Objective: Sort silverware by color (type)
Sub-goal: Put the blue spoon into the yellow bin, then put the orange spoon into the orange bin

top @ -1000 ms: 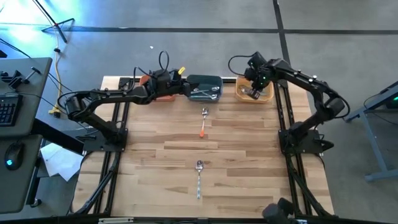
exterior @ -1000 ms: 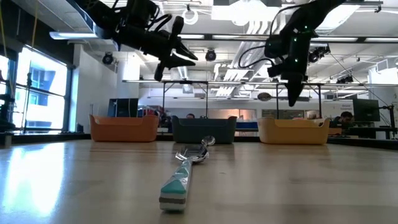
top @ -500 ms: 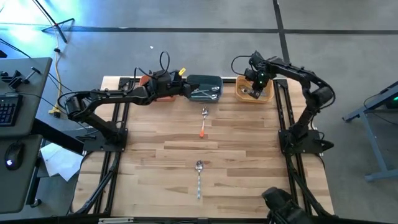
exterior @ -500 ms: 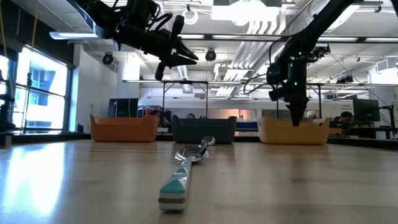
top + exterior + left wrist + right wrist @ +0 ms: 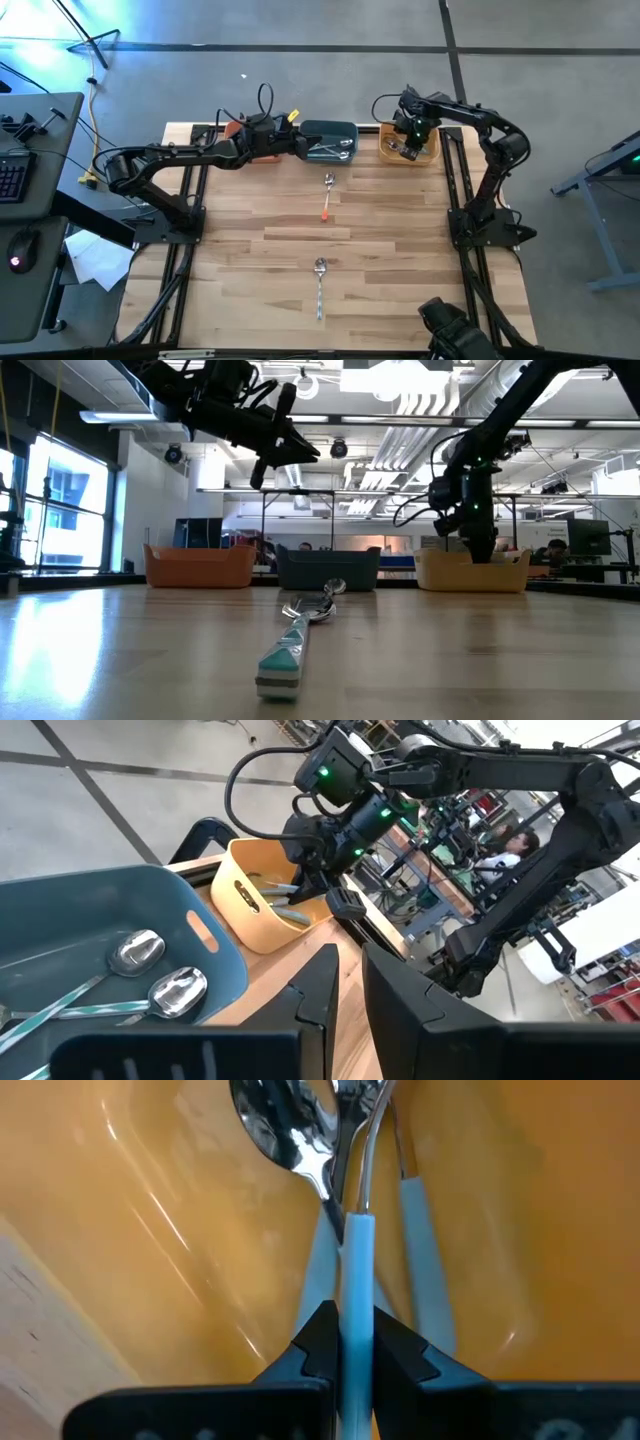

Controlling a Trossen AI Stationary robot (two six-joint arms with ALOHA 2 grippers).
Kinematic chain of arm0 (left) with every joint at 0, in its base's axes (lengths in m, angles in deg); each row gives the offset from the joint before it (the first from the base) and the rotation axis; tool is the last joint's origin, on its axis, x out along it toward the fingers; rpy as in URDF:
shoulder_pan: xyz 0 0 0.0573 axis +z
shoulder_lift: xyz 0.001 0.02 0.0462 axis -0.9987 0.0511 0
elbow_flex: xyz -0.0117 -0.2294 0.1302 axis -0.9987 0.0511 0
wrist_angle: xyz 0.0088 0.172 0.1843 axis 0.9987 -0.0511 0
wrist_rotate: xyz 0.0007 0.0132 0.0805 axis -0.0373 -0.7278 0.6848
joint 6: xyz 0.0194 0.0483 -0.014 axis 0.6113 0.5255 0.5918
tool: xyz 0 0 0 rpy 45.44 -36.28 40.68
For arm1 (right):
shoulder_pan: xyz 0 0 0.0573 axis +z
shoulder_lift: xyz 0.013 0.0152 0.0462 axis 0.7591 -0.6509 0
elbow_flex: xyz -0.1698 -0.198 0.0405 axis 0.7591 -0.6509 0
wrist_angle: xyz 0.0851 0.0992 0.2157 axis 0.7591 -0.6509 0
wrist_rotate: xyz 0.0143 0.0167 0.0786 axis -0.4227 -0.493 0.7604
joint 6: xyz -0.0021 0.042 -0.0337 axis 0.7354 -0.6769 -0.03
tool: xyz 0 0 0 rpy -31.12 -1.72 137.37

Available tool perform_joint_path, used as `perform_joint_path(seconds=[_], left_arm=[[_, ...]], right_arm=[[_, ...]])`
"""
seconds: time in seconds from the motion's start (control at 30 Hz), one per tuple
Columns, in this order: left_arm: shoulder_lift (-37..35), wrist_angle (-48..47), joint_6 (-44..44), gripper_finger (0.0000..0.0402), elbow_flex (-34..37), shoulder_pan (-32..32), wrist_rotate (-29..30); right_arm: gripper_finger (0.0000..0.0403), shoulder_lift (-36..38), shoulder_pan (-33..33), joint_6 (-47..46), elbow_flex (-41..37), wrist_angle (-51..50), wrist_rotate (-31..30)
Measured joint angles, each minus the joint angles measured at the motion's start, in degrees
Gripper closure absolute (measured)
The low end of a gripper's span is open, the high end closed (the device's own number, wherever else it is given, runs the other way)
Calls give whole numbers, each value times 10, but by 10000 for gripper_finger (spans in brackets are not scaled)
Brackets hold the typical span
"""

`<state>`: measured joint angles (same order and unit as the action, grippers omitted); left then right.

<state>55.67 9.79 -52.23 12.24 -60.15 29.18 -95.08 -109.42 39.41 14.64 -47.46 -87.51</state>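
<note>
Light-blue spoon handle | clamped in right hand | inside yellow bowl | left hand narrowly apart, empty

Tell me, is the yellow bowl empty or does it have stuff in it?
Not empty. The yellow bowl holds light-blue-handled silverware, and the right gripper, down inside it, is shut on another light-blue handle.

Grey floor, bright window, ceiling lights.
</note>
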Motion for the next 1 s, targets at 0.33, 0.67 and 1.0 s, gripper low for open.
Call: perform_joint_path(seconds=[0.33, 0.67, 1.0], left_arm=[[0, 0, 3, 363, 0, 0, 0], [0, 0, -1, 363, 0, 0, 0], [0, 0, 15, 363, 0, 0, 0]], right_arm=[[382, 0, 0, 0, 0, 0, 0], [348, 0, 0, -13, 0, 11, 0], [318, 5, 1, -30, 5, 11, -40]])
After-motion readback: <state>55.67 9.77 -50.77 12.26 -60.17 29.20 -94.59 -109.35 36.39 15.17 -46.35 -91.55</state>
